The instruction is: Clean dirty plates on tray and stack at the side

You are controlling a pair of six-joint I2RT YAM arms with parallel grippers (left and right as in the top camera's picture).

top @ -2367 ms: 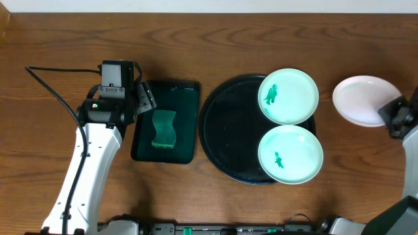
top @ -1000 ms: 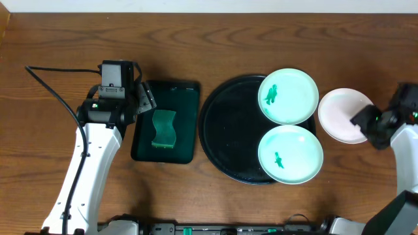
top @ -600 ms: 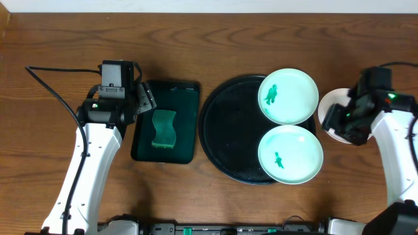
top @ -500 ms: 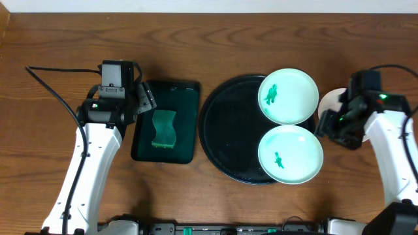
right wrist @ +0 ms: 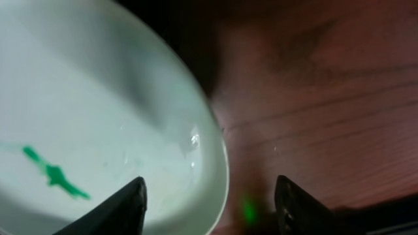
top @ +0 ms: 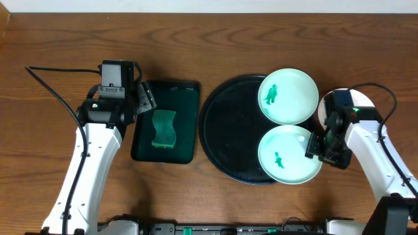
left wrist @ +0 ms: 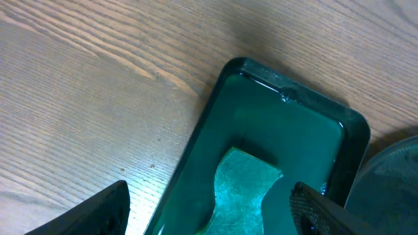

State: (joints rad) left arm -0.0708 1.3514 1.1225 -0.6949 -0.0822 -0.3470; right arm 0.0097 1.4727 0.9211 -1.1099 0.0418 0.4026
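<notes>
Two plates sit on the black tray (top: 225, 130), along its right side; the left part is bare. The far plate (top: 288, 96) and the near plate (top: 287, 155) each carry a small green smear. They lie just beside each other; I cannot tell if the rims touch.

A third plate (top: 366, 99), white, rests on the table (top: 209, 46) right of the tray, mostly hidden under my right arm.

The right gripper (right wrist: 210, 185) is at the near plate's right edge. Its fingers are spread and straddle the rim, one over the plate's inside, one over the wood. They are pinching nothing.

The left gripper (left wrist: 209, 192) has its fingers wide apart and holds nothing. It hangs over the dark green tray (top: 179, 98), where a green sponge (top: 163, 128) lies
</notes>
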